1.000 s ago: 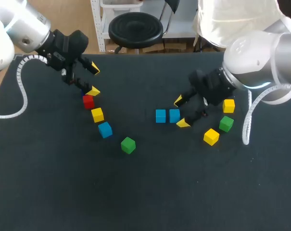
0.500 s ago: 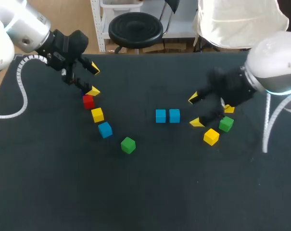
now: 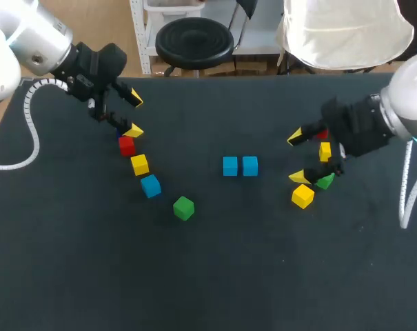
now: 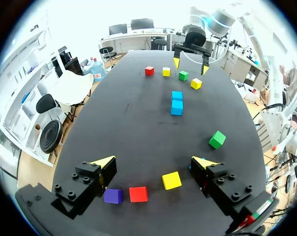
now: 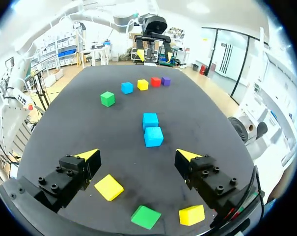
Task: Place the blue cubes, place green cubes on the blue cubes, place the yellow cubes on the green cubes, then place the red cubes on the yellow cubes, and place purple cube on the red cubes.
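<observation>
Blue cubes point(image 3: 249, 165): two side by side, a small gap between them, flat on the table point(image 3: 215, 276).

Left of that pair, a curved line runs away from it: green cube point(image 3: 183, 207), third blue cube point(image 3: 150, 185), yellow cube point(image 3: 139, 164), red cube point(image 3: 127, 145). The purple cube point(image 4: 113, 196) sits beside the red one, seen from the left wrist.

Left gripper point(image 3: 134, 115) hangs over the red end, fingers apart, holding nothing.

Right of the pair is a cluster: near yellow cube point(image 3: 302, 196), second green cube point(image 3: 324, 181), far yellow cube point(image 3: 324, 151), and a second red cube point(image 3: 321, 134), partly hidden.

Right gripper point(image 3: 298, 157) hangs over the cluster, fingers spread, empty.
</observation>
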You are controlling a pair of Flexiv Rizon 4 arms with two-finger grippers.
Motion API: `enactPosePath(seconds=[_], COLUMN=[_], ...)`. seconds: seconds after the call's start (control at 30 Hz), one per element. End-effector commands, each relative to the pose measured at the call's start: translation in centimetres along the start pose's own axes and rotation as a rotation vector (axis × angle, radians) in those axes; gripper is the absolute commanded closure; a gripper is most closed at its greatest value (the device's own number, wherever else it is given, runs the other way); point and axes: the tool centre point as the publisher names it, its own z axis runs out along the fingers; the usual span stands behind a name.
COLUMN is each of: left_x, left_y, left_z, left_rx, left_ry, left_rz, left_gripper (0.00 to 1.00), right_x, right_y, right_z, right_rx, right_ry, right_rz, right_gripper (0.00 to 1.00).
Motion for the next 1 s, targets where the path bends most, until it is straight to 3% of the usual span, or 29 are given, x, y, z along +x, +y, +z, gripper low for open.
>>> enactPosePath(seconds=[0.03,0.83,1.0], left_x=[0.0,0.0,1.4], left_y=[-0.1,-0.1,0.4], left_z=[0.0,0.0,-1.9], left_rx=[-0.002,-0.002,-0.086], left_ry=[0.000,0.000,0.002], left_rz=[0.001,0.001,-0.077], left_gripper=[0.00,0.00,0.00], right_x=[0.1,0.1,0.1], right_y=[0.1,0.1,0.1], right_z=[-0.2,-0.2,-0.2], right_rx=[0.002,0.002,0.002], right_ry=[-0.004,-0.004,-0.004], right_rz=[-0.001,-0.001,-0.001], right_gripper=[0.00,0.00,0.00])
